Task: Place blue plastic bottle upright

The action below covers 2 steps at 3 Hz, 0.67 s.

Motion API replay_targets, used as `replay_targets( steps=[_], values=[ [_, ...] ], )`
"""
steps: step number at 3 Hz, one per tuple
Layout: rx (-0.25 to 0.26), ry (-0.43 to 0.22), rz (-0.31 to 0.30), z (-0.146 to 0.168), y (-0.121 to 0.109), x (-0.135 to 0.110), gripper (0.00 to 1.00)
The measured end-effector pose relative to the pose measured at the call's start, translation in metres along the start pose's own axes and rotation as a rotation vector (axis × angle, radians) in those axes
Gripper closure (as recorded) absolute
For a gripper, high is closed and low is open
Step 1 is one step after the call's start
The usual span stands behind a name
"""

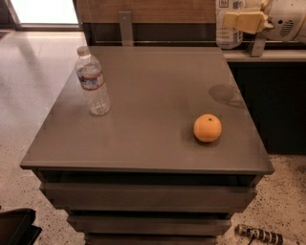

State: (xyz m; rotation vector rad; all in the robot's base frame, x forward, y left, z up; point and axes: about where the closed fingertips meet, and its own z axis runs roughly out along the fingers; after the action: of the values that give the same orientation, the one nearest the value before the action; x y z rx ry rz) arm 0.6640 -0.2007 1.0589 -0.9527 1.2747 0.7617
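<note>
Gripper: gripper (239, 21) at the top right of the camera view, raised above the table's far right corner; its white arm housing (287, 21) runs out past the right edge
Grip: pale yellow fingers (246, 21) closed across the blue plastic bottle (228, 39), one pad lying over its front
Blue plastic bottle: held in the air, roughly vertical, wide pale label facing the camera; its top runs out of the frame, its base hangs near the level of the table's back edge, clear of the surface
Table: grey flat-topped table (143, 129) with drawer fronts (148, 196) stacked beneath the top
Shadow: faint dark patch (224, 93) on the tabletop, right side, nearer the camera than the held bottle
Second bottle: clear bottle (93, 83) with a blue-and-red label band, standing upright near the table's left edge, cap on, well apart from the gripper
Orange: orange (207, 128) resting on the tabletop, front right, between the shadow and the front edge
Backdrop: wooden panel (167, 10) behind the table, grey metal bracket (125, 26) upright against it
Floor: speckled floor (19, 186); small black-and-white object (258, 233) lying at lower right, kind cannot be told
</note>
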Motion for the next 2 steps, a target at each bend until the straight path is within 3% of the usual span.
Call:
replay_targets(
  steps=[2],
  values=[
    [0.055, 0.122, -0.035, 0.026, 0.009, 0.024, 1.00]
  ],
)
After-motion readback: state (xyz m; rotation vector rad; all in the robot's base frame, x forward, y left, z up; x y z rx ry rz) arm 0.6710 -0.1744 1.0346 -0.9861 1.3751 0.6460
